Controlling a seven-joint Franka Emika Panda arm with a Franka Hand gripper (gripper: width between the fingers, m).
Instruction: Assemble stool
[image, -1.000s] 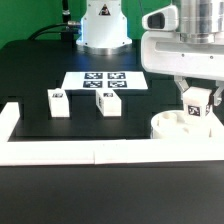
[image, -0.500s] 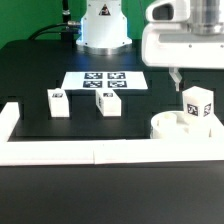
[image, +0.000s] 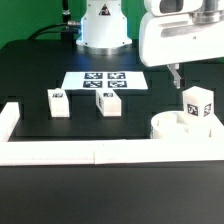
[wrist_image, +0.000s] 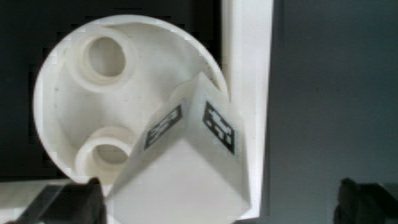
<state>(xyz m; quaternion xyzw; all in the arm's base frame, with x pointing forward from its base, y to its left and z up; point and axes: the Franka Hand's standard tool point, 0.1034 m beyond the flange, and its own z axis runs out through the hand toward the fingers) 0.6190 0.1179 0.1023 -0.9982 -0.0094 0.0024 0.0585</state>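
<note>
The white round seat (image: 168, 127) sits at the exterior view's right, against the white rail. One tagged leg block (image: 197, 104) stands upright in a socket of the seat. My gripper (image: 188, 73) is open and empty, raised above that leg and not touching it. In the wrist view the leg (wrist_image: 187, 160) stands between my spread fingertips (wrist_image: 71, 203), over the seat (wrist_image: 98, 105), which shows two empty sockets. Two more leg blocks (image: 58, 101) (image: 107, 101) lie loose on the black table at the left.
The marker board (image: 105, 80) lies flat behind the loose legs. A long white rail (image: 100, 152) runs along the front, with a corner piece (image: 8, 120) at the left. The robot base (image: 103, 25) stands at the back.
My gripper has let go of the leg block and risen straight up. The leg stays upright in the seat. Nothing else moved.
</note>
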